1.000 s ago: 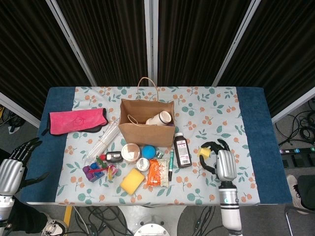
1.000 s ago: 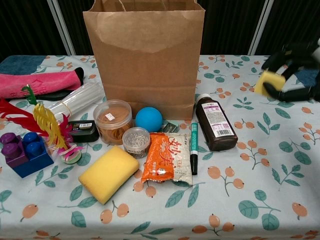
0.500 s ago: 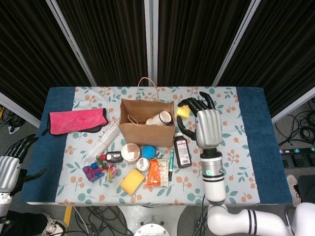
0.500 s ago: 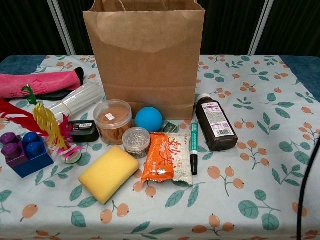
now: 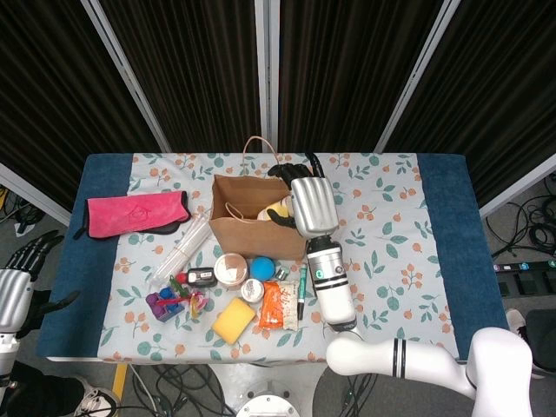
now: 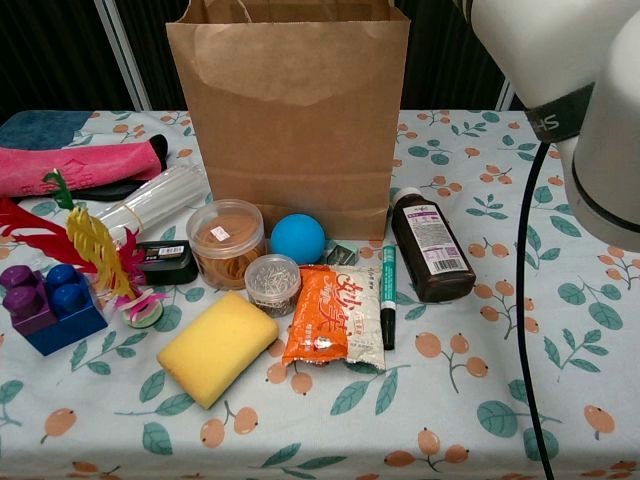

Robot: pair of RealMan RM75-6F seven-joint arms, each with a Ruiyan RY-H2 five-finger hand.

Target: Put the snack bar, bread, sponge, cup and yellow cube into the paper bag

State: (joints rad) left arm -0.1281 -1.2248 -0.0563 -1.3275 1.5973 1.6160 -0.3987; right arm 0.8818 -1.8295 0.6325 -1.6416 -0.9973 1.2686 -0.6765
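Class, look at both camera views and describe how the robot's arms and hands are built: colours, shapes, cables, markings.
The right hand has black fingers and a silver, ribbed back. Its silver, cylindrical wrist carries a small green light, and the white rounded arm has black bands at the joints. In the chest view a black cable hangs beside it. The left hand looks the same: black fingers, silver back.

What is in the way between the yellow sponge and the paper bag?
Three things sit on the table between the sponge and the paper bag: a round tub, a small clear jar and a blue ball. The bag opens at the top, so lifting the sponge over them should probably work.
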